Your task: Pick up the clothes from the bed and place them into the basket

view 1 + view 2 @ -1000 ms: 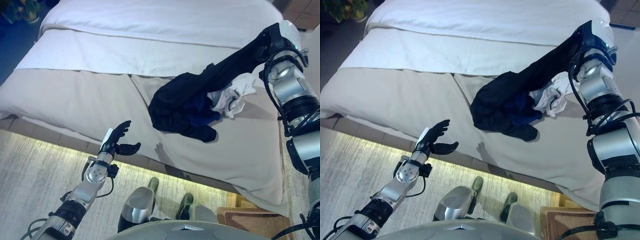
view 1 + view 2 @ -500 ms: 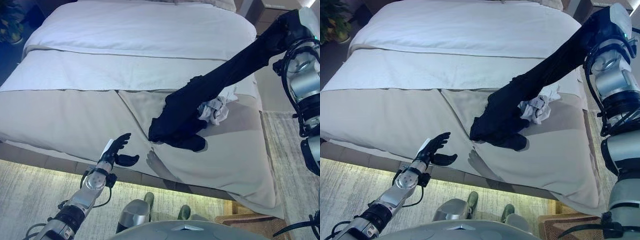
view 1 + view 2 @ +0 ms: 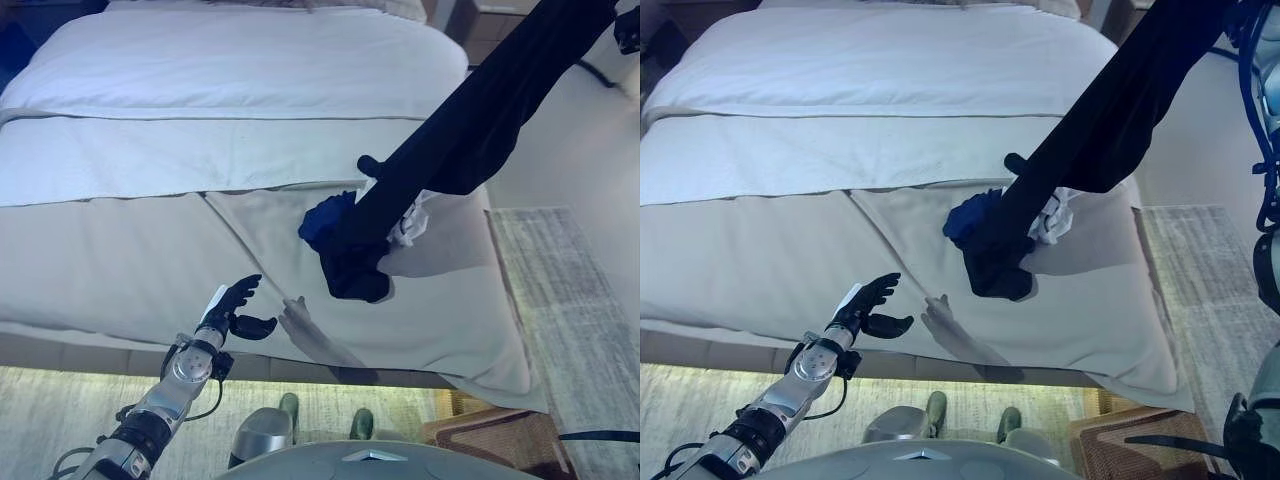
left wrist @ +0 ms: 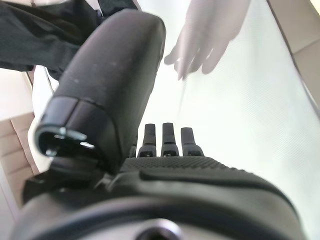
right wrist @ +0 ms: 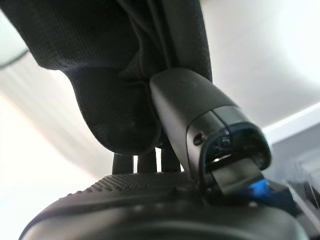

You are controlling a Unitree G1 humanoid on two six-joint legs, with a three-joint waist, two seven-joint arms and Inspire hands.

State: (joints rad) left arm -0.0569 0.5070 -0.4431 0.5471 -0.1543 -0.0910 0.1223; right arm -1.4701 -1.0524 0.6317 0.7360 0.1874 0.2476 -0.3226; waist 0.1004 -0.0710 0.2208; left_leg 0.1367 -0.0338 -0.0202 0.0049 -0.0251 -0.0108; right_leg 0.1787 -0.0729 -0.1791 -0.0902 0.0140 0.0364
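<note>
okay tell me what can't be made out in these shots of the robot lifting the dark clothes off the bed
- Right robot hand: beyond the top edge of both eye views; in its own wrist view the dark garment covers its fingers, though the thumb presses into the cloth.
- White garment: mostly behind the hanging dark garment, so its shape is unclear.
- Blue garment: partly covered likewise; whether it is lifting or lying on the bed cannot be told.
- Basket: a large part shows, but not all of it, at the bottom edge.

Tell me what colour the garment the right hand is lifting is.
Black; the garment shows best in the right eye view.
</note>
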